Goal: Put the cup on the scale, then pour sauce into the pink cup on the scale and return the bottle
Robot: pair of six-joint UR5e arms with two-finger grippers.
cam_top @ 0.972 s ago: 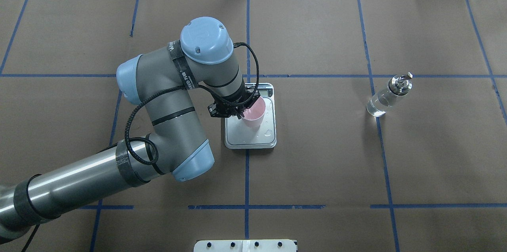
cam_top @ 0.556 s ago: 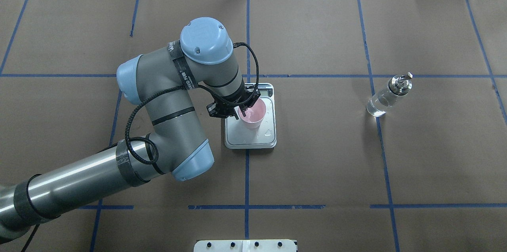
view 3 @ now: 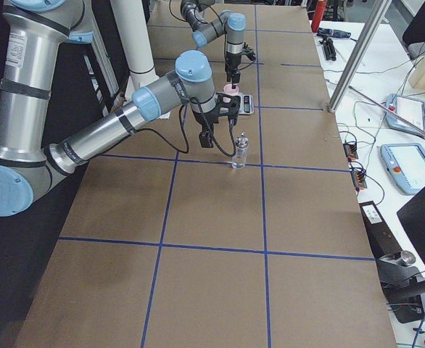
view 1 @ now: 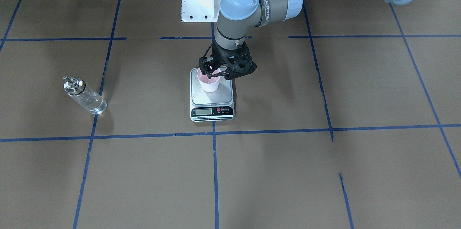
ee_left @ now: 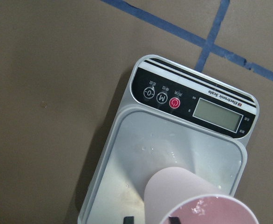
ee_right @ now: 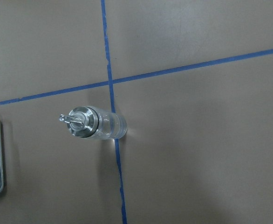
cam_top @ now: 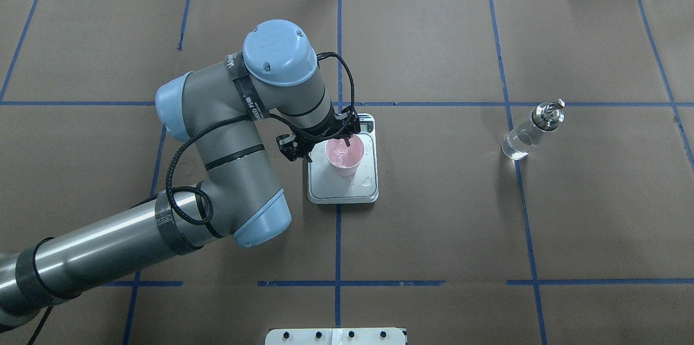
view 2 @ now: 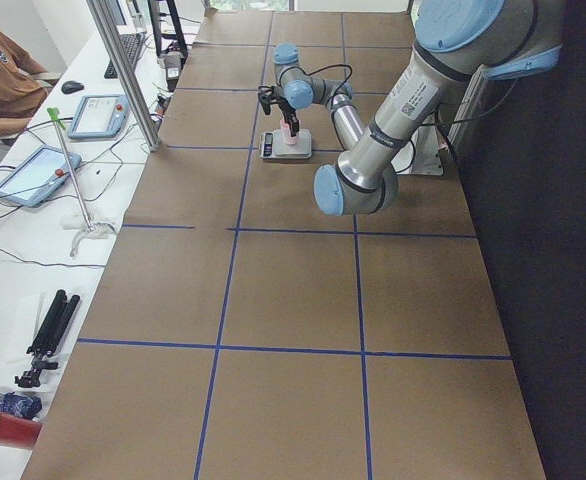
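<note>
Cup (cam_top: 342,158) upright on scale (cam_top: 347,189); left gripper (view 1: 211,73) spread wide astride rim. Bottle (cam_top: 527,138) at scale's 3 o'clock. Right gripper (view 3: 217,138): wide open.

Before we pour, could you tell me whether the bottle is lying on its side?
No, the bottle stands upright on the table, spout up.

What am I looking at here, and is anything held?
Two grey-and-blue robot arms work at a brown paper-covered table gridded with blue tape. Fixed cameras look from above, from the front and both ends; two cameras ride on the wrists. The small pale pink plastic cup stands on the silver rectangular kitchen scale. The left arm hangs over it, jaws apparently open astride the rim, so nothing seems held. The clear glass bottle with a metal spout stands untouched; the right arm hovers near it, its jaws wide open.
</note>
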